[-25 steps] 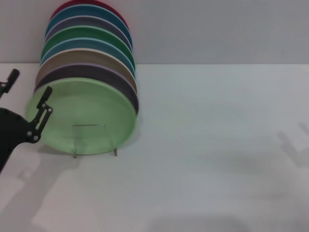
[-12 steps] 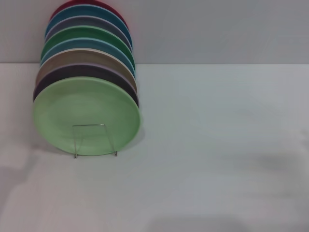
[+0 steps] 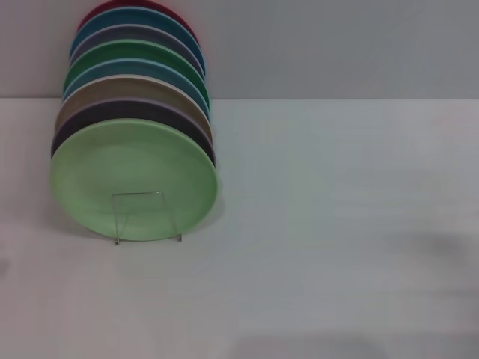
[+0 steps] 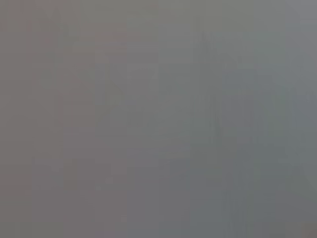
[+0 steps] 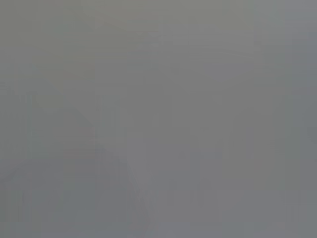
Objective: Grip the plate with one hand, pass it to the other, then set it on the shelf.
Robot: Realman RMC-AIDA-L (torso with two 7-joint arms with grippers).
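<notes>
White worktop [image 3: 337, 224] with light-green plate [image 3: 135, 176] upright on wire shelf [image 3: 146, 217] near its left edge, fronting 8 stacked plates [image 3: 138, 71]; neither gripper visible, finger state untellable; placement apparently complete, nothing further required.

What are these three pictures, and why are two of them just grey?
They come from a robot with two arms. The top picture is from a camera on its head, looking down at a white table. A light-green plate stands at the front of a row of colored plates, with a small wire stand in front of it. The grey pictures come from cameras on the robot's wrists and show nothing clear. Neither gripper is in sight, and nothing is held.
</notes>
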